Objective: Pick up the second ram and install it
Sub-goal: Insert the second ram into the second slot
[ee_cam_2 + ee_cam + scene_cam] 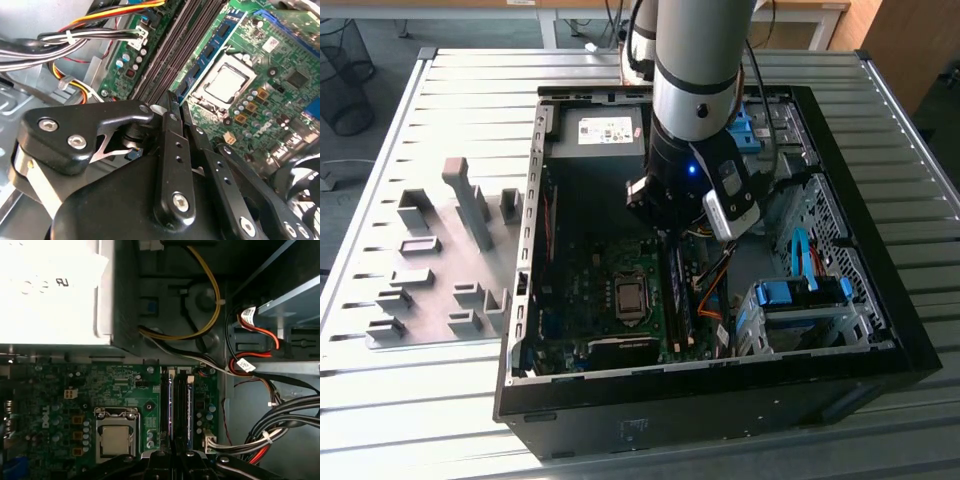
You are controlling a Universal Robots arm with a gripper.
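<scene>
The gripper (672, 232) is seen lowered inside an open computer case (880, 330), directly above the memory slots (177, 407) beside the processor socket (116, 439) on the motherboard (280, 75). In the second wrist view the fingers (172, 150) are drawn close together over the slots. The second ram (189, 407) appears to be seated in a slot, though the sticks are hard to tell apart. Grey fixture blocks (440, 270) are laid out on the table (420, 400) at the exterior view's left.
</scene>
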